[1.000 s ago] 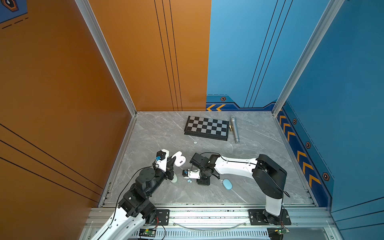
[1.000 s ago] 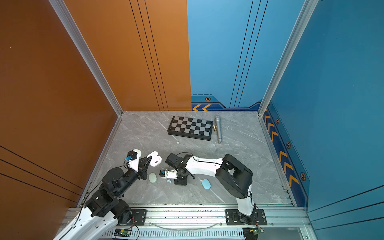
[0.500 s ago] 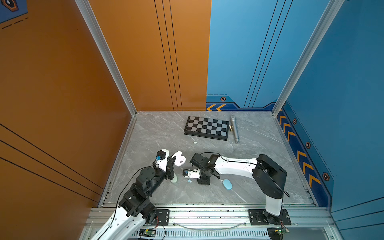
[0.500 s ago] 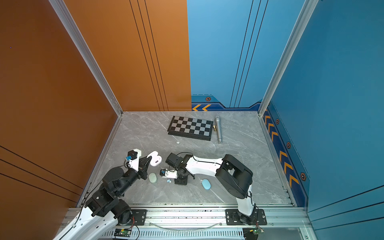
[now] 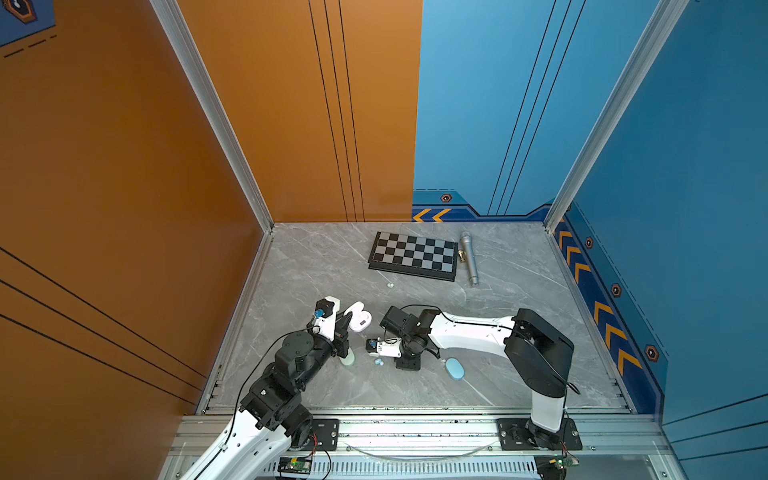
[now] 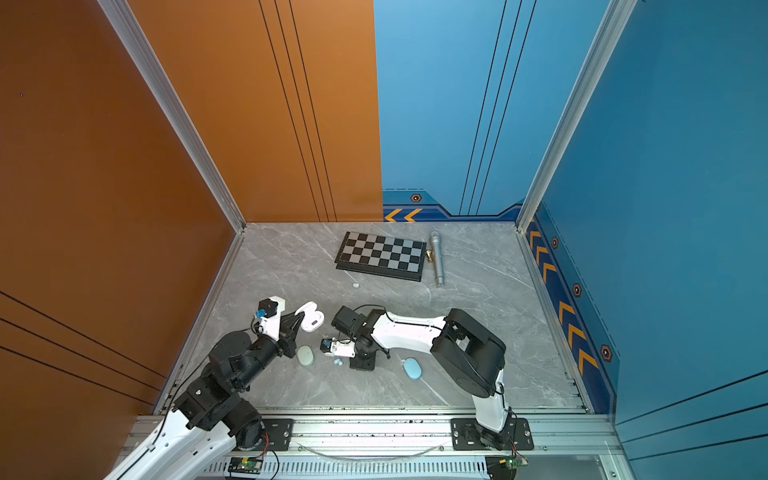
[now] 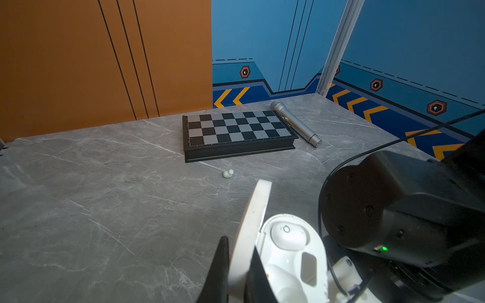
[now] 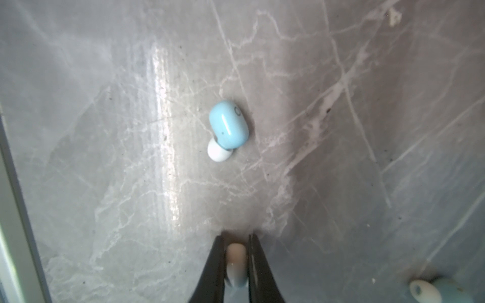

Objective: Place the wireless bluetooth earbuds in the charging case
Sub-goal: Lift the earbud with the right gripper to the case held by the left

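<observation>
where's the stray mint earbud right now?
The mint earbud lies alone on the marble tabletop, slightly left of centre in both top views, just in front of the near-left corner of the chessboard and beyond the open white charging case.

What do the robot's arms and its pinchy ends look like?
The left arm and right arm are smooth white tubes joined by chunky, rounded black joints, with thin black cables looping alongside. Each wrist carries a small white block with a blue plug. The left end effector and right end effector each have two slim black fingers that taper to points.
</observation>
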Robot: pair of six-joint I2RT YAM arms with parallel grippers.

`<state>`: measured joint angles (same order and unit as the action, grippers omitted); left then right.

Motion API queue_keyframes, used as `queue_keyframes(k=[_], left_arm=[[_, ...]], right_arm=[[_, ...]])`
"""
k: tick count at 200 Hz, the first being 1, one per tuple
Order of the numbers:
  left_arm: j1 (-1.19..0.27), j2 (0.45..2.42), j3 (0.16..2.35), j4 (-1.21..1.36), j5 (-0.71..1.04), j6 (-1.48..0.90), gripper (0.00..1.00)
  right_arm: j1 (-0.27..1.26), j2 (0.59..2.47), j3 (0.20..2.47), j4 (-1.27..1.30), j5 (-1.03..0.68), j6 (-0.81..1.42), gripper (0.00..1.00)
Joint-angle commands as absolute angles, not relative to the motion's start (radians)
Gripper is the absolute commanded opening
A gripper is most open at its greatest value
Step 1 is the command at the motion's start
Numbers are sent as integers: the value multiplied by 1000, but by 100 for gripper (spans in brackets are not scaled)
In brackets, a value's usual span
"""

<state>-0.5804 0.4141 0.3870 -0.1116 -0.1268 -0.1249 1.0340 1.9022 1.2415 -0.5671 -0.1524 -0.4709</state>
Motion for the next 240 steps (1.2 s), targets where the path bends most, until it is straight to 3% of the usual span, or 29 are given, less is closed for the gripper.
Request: queue_keyframes(k=[1,127,182,240], left_arm=[[-569,432,421,-48,-99,-109,0],[-561,795,467,345,-5,-92,0],[-558,877,515,377,13,-77,0],[-559,929,552,377,62,-46,0]], right_arm=[[1023,1880,1248,-604,-148,-440,7],[730,1560,1327,-607,-523,-73,4],[671,1529,1346,-591,-565,-12,5],[663,1482,1404,-376,-722,249,7]])
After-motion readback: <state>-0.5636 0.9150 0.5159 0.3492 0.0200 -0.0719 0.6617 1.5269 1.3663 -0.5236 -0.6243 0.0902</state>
